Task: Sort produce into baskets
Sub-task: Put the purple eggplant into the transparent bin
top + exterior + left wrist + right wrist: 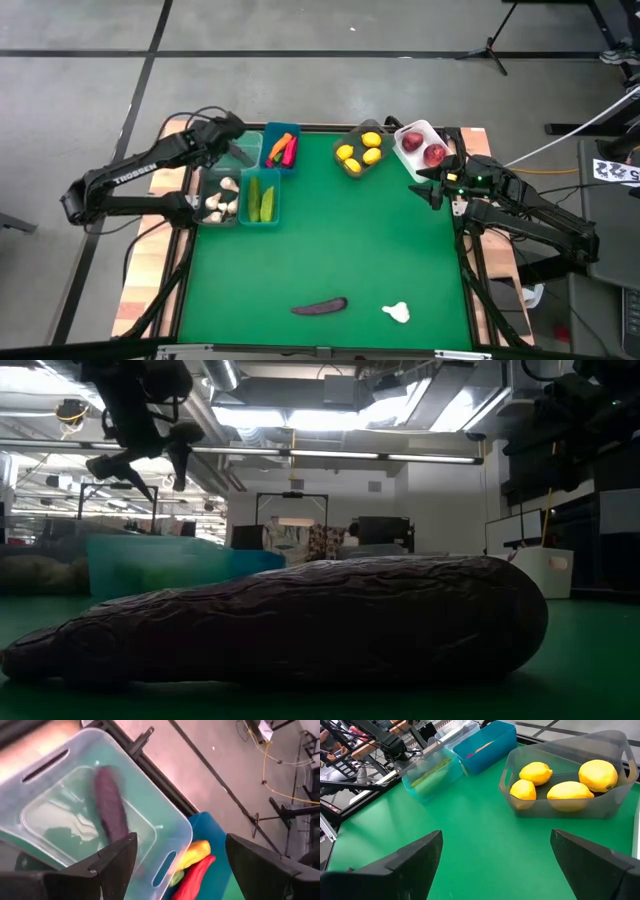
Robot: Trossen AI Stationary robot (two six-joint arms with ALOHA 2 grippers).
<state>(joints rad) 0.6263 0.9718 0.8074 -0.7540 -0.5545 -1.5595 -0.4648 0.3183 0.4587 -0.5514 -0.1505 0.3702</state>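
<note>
My left gripper (229,138) (180,862) hangs open above the clear tub (60,785) at the table's far left corner. A dark purple eggplant (111,809) lies inside that tub. Beside it, the blue tub (281,150) holds red, yellow and orange pieces (196,865). A second eggplant (318,306) (300,620) and a white garlic bulb (397,313) lie on the green mat near the front edge. My right gripper (430,190) (495,865) waits open at the right, facing the grey tub of lemons (565,780).
A grey tub of garlic bulbs (220,198) and a teal tub of cucumbers (262,198) stand at the left. A white tub with red apples (422,146) stands at the far right. The middle of the green mat (330,240) is open.
</note>
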